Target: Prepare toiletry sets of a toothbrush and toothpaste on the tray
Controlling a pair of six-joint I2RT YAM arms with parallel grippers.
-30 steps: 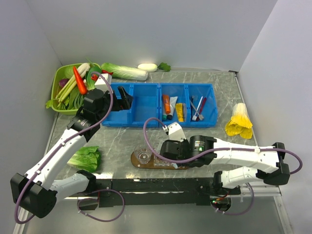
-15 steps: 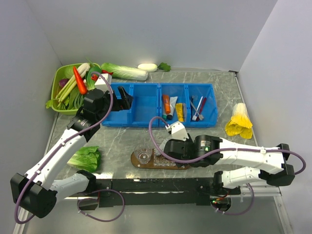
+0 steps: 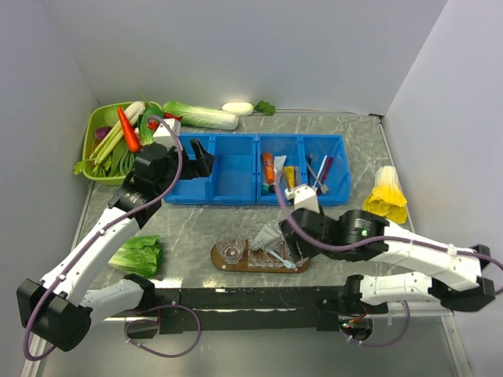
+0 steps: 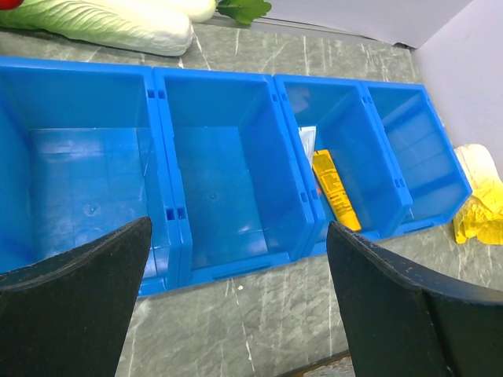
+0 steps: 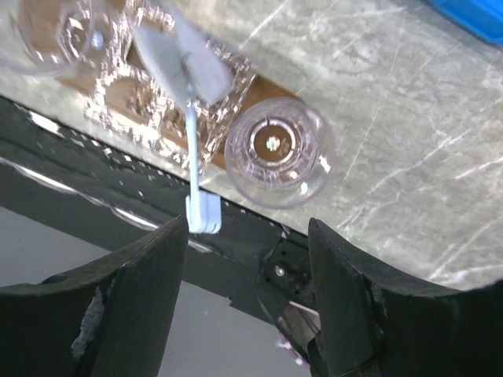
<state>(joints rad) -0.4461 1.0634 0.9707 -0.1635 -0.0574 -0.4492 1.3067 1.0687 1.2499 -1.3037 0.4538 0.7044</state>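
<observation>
The brown wooden tray (image 3: 250, 265) lies near the table's front edge. On it are a silvery toothpaste (image 3: 266, 236) tube, a light blue toothbrush (image 3: 279, 256) and a clear cup (image 3: 232, 252). My right gripper (image 3: 297, 245) hovers open over the tray's right end, holding nothing. In the right wrist view the toothbrush (image 5: 192, 157) reaches past the tray (image 5: 118, 100) edge beside the left finger, next to the toothpaste (image 5: 179, 56) and a second clear cup (image 5: 279, 149). My left gripper (image 3: 201, 157) stands open over the blue bins (image 3: 236, 169), empty in the left wrist view (image 4: 236, 228).
The right-hand bins hold an orange tube (image 3: 269, 166), a yellow tube (image 4: 334, 188), a silvery tube and several toothbrushes (image 3: 318, 173). A green basket (image 3: 93, 129) of vegetables stands back left, a cabbage (image 3: 200, 115) behind the bins, lettuce (image 3: 137, 255) front left, a yellow bundle (image 3: 385, 196) at right.
My right gripper has opened and risen slightly over the tray's right end, letting go of the toothpaste and toothbrush that now lie there. The left arm has not moved.
</observation>
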